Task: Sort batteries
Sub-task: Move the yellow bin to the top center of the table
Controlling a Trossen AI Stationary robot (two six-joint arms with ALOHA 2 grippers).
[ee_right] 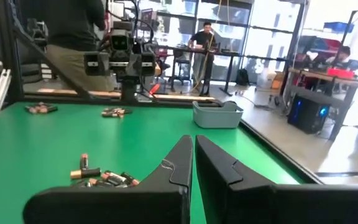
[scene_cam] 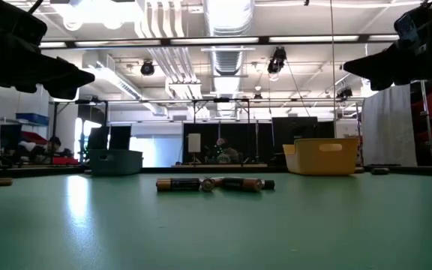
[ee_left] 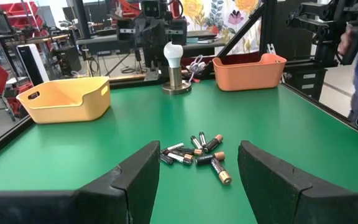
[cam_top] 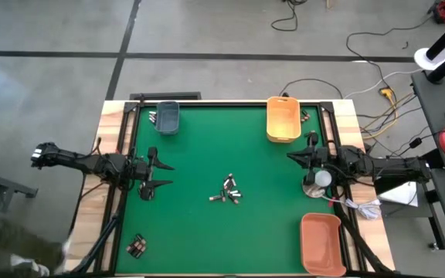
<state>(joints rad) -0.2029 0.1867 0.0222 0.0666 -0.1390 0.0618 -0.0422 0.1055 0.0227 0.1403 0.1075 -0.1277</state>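
The left tool [cam_top: 163, 175] hovers at the bench's [cam_top: 207, 147] left edge, fingers spread apart. The right tool [cam_top: 290, 157] hovers at the right edge, fingers pressed together, empty. A yellow bin [cam_top: 283, 119] and a grey-blue bin [cam_top: 166, 117] sit along the far edge, an orange bin [cam_top: 321, 241] in the near right corner. The batteries [cam_top: 228, 190] lie clustered mid-bench, with a few more [cam_top: 137, 246] near the near left corner.

Batteries [cam_top: 229, 190] clustered mid-mat between left gripper [cam_top: 163, 175] and right gripper [cam_top: 290, 157].
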